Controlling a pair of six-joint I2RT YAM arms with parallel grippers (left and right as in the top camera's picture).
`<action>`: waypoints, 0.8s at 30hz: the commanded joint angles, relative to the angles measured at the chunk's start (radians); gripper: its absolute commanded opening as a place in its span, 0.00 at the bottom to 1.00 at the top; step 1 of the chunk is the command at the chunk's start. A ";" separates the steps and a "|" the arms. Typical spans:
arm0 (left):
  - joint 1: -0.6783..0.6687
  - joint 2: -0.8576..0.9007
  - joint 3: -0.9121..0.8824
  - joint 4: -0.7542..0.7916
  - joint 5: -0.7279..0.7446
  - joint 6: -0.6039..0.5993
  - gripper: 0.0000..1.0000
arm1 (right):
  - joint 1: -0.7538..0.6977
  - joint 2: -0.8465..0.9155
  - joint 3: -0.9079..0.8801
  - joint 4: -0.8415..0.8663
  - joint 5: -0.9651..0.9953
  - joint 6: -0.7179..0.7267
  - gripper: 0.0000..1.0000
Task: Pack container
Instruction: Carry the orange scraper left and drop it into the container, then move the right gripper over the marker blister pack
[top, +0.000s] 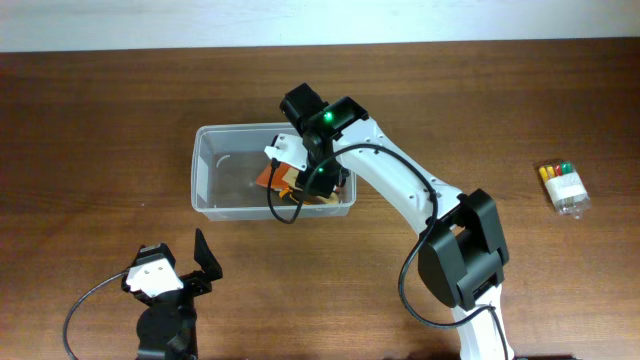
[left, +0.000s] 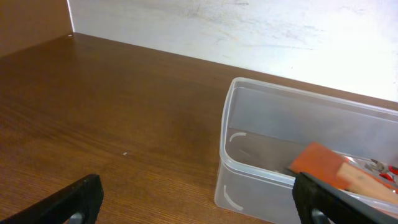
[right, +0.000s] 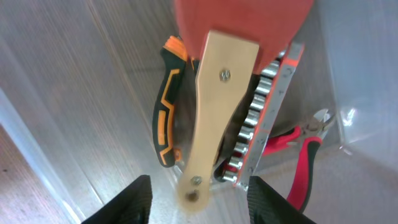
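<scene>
Right gripper (right: 198, 196), half open and empty, straddles scraper (right: 221, 106) handle lying 12–6 inside container (top: 197, 170); left gripper (left: 198, 190), open, farther off at 7 o'clock.

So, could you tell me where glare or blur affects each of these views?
Overhead: evenly lit, sharp, no glare. Left wrist: the wall behind the container is blown out to white, and the left gripper shows dark, soft-edged fingers. Right wrist: the right gripper has blurred fingers; small highlights glint on the clear plastic at right.

Clear container (top: 228, 190), orange-black handle (right: 164, 112), red pliers (right: 309, 163), brown woodgrain table (top: 100, 120)
</scene>
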 joint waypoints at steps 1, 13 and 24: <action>-0.003 -0.005 -0.003 -0.001 -0.003 0.009 0.99 | 0.003 -0.014 0.092 -0.036 0.043 0.015 0.52; -0.003 -0.005 -0.003 -0.001 -0.003 0.009 0.99 | -0.387 -0.068 0.605 -0.402 0.314 0.170 0.54; -0.003 -0.005 -0.003 -0.001 -0.003 0.009 0.99 | -1.019 -0.090 0.597 -0.447 0.257 0.119 0.66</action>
